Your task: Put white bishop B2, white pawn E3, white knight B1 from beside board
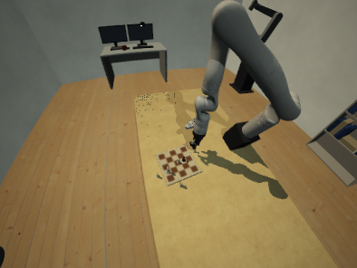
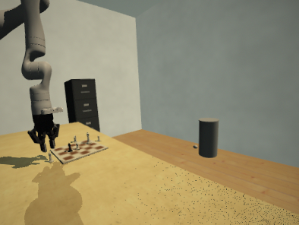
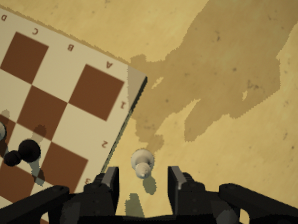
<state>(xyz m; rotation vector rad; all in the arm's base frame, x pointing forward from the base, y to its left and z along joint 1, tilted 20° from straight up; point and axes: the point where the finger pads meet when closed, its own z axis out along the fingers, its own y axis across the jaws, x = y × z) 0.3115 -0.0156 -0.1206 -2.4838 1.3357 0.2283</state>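
The chessboard lies on the tan mat. A small white piece with a rounded top stands upright on the mat just outside the board's edge near the A column corner; I cannot tell which piece it is. My gripper hangs just above it, fingers partly apart on either side of it, not touching it. A black pawn stands on the board. Another white piece stands off the board's near edge.
Two white pieces stand on the board. A black arm base sits on the mat right of the board. A desk with monitors, a filing cabinet and a dark cylinder stand farther off.
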